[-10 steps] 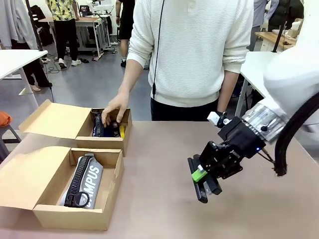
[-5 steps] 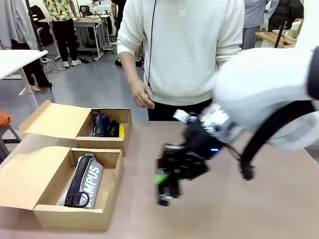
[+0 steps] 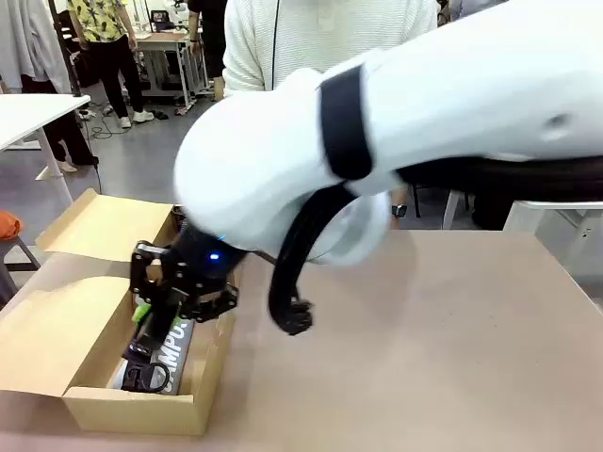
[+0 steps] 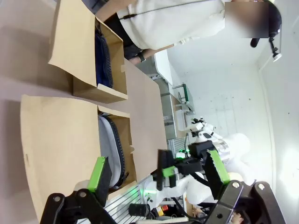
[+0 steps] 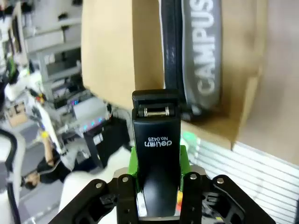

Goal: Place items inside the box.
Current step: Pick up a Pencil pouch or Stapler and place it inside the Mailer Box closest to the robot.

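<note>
Right claw (image 5: 158, 158), now over cardboard box (image 3: 141, 412), tight around glossy black stapler (image 5: 156, 135); left claw (image 4: 156, 162) agape.

The right arm (image 3: 377, 141) hides most of the far box (image 3: 108, 226).

grey 'campus' zip pouch (image 5: 208, 60) flat inside the open cardboard box (image 3: 132, 412), black stapler (image 5: 156, 140) aloft over it

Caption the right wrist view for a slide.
Right gripper holds a black stapler above the cardboard box containing the grey CAMPUS pouch.
</note>
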Robot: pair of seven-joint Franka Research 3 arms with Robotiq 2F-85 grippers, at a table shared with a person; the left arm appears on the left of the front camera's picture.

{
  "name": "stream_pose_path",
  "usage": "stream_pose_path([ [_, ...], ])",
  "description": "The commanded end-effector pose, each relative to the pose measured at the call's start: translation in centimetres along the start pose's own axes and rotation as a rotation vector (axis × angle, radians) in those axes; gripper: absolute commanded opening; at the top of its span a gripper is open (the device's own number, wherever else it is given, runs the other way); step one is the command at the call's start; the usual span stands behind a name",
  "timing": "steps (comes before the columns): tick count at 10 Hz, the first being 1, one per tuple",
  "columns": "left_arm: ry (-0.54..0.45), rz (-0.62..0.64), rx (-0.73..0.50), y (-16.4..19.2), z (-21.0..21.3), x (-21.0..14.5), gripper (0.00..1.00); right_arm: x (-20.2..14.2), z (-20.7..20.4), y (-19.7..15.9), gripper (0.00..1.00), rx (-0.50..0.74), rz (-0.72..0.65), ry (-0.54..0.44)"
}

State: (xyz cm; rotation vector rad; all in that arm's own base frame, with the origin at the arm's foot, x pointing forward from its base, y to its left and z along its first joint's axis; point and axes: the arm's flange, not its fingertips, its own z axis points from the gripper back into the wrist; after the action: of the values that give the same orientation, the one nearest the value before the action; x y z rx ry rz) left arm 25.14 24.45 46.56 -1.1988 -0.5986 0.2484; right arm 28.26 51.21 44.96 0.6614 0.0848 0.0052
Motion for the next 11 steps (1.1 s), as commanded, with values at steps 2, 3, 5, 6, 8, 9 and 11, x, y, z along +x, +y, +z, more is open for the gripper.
stream_pose_path([
  [2,-0.008,-0.016,-0.016,0.0,-0.1,0.0,1.00,0.0,0.0,0.0,0.36,0.000,0.000,0.000],
  [3,-0.008,-0.016,-0.016,0.0,-0.1,0.0,1.00,0.0,0.0,0.0,0.36,0.000,0.000,0.000],
  [5,-0.008,-0.016,-0.016,0.0,-0.1,0.0,1.00,1.3,-3.8,0.3,0.36,-0.065,-0.043,-0.096],
  [6,-0.008,-0.016,-0.016,0.0,-0.1,0.0,1.00,1.6,-5.4,0.5,0.36,-0.128,-0.045,-0.136],
  [8,-0.008,-0.016,-0.016,0.0,-0.1,0.0,1.00,1.9,-7.2,0.8,0.36,-0.175,-0.010,-0.175],
  [9,-0.008,-0.016,-0.016,0.0,-0.1,0.0,1.00,2.1,-8.1,0.8,0.36,-0.199,-0.011,-0.167],
  [11,-0.008,-0.016,-0.016,0.0,-0.1,0.0,1.00,2.3,-8.4,0.4,0.36,-0.238,-0.014,-0.185],
])
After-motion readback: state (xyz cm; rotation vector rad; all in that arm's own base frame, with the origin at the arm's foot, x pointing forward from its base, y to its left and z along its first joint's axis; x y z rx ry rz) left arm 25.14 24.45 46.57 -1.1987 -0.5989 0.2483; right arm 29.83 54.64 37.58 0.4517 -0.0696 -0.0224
